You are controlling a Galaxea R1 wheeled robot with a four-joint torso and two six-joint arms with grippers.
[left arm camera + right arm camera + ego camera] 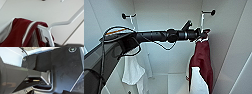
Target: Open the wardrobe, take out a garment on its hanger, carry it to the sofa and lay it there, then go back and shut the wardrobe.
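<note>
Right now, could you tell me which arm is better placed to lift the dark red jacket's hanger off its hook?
Left: its gripper is already at the thin white hanger carrying the dark red varsity jacket.

One dark red jacket at right, one white shirt at lower left, two black wall hooks, one robot arm.

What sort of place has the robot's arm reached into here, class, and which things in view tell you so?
Most likely the inside of a white wardrobe: plain white walls close round, wall pegs hold hangers, and a dark red jacket and a white shirt hang there. The left gripper is up by the jacket's hanger.
</note>
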